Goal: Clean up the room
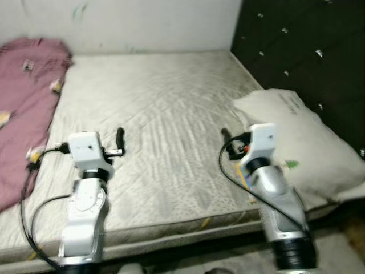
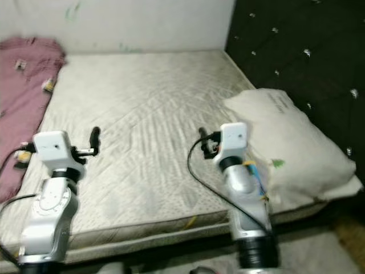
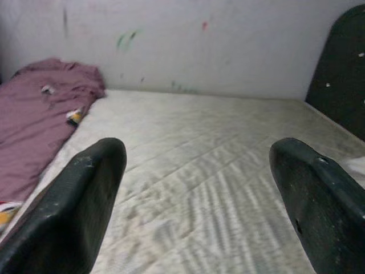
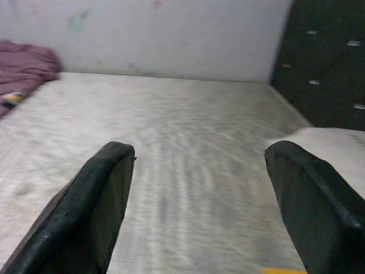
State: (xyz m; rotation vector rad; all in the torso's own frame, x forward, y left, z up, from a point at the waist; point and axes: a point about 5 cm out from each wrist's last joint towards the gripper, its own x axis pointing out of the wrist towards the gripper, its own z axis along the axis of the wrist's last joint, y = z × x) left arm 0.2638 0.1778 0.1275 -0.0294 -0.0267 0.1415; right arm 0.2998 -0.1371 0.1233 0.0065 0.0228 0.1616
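Two grippers, left [image 3: 197, 188] and right [image 4: 197, 194], both spread wide and carrying nothing, hover over the bare mattress [image 1: 165, 120], likely poised so you can reach either way. One pillow [image 1: 296, 142] lies at the headboard [image 1: 308, 51] just beside your right gripper. One pink blanket [image 1: 25, 108] lies bunched at the far left edge, probably your nearest job.

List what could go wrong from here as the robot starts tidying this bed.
1. The pillow overhangs the mattress corner by the right claw; a nudge might tip it off.
2. The left arm's loose cable hangs beside the pink blanket and could snag it.
3. The views look blurred, so a reach now may misjudge position.
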